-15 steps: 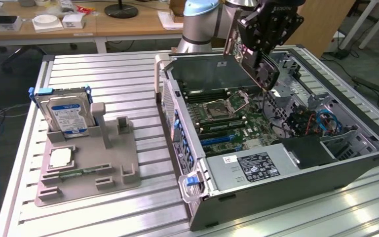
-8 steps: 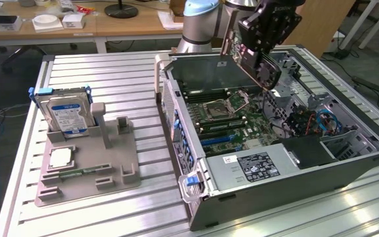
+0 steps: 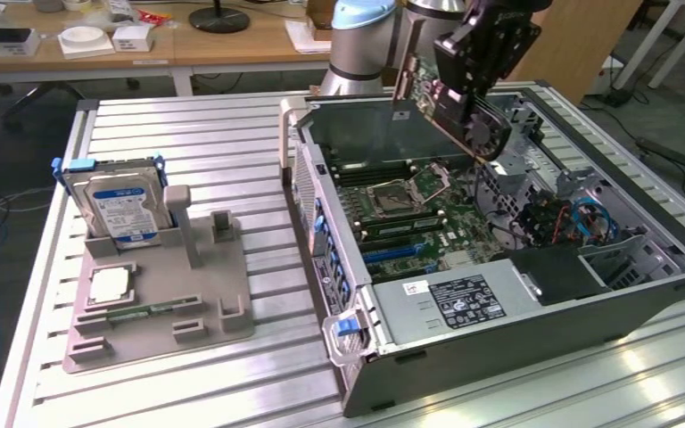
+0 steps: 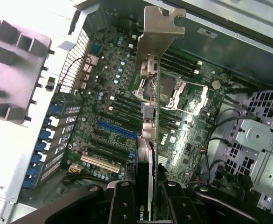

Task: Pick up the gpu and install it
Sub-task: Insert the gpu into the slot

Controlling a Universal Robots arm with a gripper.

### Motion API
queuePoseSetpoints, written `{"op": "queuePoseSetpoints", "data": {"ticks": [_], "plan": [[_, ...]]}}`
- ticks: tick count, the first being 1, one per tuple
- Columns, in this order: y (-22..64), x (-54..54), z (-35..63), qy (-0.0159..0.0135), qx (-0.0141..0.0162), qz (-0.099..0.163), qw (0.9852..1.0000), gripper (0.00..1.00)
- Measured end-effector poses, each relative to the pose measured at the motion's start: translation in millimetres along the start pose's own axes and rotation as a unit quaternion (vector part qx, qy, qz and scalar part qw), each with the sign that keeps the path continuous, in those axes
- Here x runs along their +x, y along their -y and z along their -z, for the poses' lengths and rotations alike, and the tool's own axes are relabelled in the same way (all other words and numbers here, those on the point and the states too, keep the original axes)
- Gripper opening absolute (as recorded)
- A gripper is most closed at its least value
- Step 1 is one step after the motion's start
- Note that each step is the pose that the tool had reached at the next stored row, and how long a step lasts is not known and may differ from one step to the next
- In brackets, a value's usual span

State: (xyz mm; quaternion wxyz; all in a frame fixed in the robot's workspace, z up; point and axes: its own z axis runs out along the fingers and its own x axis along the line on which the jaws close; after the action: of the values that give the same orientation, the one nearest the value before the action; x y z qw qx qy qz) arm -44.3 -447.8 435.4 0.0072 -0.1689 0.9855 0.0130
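My gripper [image 3: 476,82] hangs above the open computer case [image 3: 628,294], shut on the gpu [image 3: 467,116]. The gpu is a thin dark card, tilted in the air over the motherboard [image 3: 414,214] and touching nothing below. In the wrist view the gpu [image 4: 146,158] is seen edge-on between the black fingers [image 4: 122,200] of the gripper [image 4: 146,198]. Its silvery end bracket [image 4: 157,42] points away from the camera. Beneath it lie the motherboard's expansion slots, among them a blue slot [image 4: 115,128].
On the exterior view's left, a grey holder tray [image 3: 218,312] carries a hard drive [image 3: 117,205] standing upright, a flat processor chip [image 3: 111,283] and a narrow green memory strip [image 3: 140,314]. A power supply [image 3: 462,299] lies along the case's near side, and cables [image 3: 581,218] and a drive cage crowd its right end.
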Motion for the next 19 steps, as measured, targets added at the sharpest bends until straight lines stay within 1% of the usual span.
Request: {"op": "queuePoseSetpoints", "data": {"ticks": [5,9,13,19], "plan": [[0.0,0.0,0.0,-0.0005,-0.0004,0.023,0.9997,0.27],[0.0,0.0,0.0,-0.0010,-0.0008,0.043,0.9991,0.27],[0.0,0.0,0.0,-0.0015,-0.0011,0.063,0.9980,0.27],[0.0,0.0,0.0,-0.0022,-0.0017,0.093,0.9956,0.27]]}}
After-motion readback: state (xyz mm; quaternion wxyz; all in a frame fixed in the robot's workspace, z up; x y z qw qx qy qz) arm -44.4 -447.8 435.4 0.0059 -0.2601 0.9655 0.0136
